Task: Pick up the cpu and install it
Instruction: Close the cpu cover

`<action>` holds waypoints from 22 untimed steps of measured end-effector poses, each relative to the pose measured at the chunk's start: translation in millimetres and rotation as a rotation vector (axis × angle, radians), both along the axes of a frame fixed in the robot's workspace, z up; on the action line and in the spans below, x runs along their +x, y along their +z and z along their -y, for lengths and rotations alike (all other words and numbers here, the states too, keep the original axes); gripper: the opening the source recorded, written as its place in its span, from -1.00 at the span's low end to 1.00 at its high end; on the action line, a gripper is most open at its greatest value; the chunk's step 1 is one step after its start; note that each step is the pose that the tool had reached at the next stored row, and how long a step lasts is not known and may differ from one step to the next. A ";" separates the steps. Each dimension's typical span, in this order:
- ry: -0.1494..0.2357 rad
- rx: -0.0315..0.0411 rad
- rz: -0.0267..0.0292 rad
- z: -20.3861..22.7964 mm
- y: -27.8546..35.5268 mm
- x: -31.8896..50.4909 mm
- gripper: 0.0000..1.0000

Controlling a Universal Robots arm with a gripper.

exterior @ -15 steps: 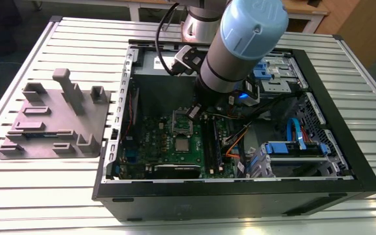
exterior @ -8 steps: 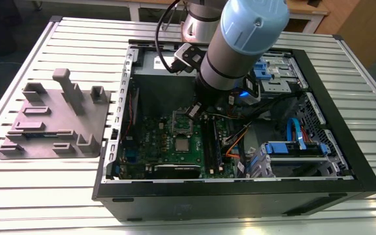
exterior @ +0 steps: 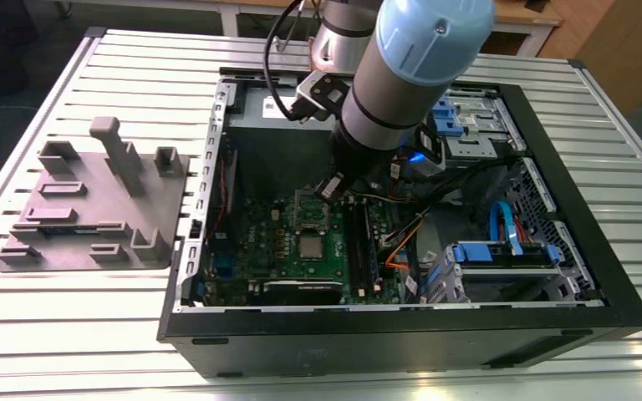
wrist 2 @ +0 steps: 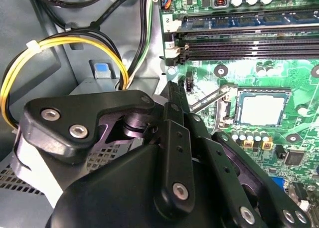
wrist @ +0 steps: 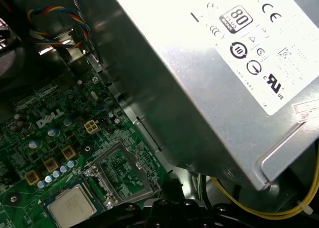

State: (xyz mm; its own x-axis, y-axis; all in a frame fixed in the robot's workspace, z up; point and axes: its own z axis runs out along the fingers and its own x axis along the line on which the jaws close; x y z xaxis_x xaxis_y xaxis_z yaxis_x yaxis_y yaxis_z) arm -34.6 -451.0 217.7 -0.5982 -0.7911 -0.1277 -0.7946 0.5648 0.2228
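Observation:
The cpu (exterior: 312, 247) is a small silver-grey square lying flat in the socket of the green motherboard (exterior: 257, 242), inside the open computer case. It also appears in both wrist views (wrist 2: 261, 108) (wrist: 72, 205). The socket's metal frame (wrist: 122, 170) is swung open beside the chip, and its thin lever (wrist 2: 212, 99) stands raised. My gripper (exterior: 330, 190) hangs low over the board just beyond the socket, apart from the cpu. In the second wrist view the gripper (wrist 2: 172, 91) is shut with nothing between its fingers, its tip near the lever.
A grey plastic holder tray (exterior: 87, 209) with upright posts sits on the slatted table at the exterior view's left. Close around the arm are the silver power supply (wrist: 224, 63), yellow cables (wrist 2: 30, 63), memory slots (wrist 2: 249, 43), a blue-clipped drive cage (exterior: 500, 251) and the case walls (exterior: 410, 334).

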 end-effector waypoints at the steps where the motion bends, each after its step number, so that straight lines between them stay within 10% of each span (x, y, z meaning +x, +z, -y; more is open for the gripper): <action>1: 0.000 -0.0022 0.0000 0.0 0.8 -0.1 -0.79; 22: 0.000 -0.0091 0.0000 3.8 6.4 -2.8 -0.79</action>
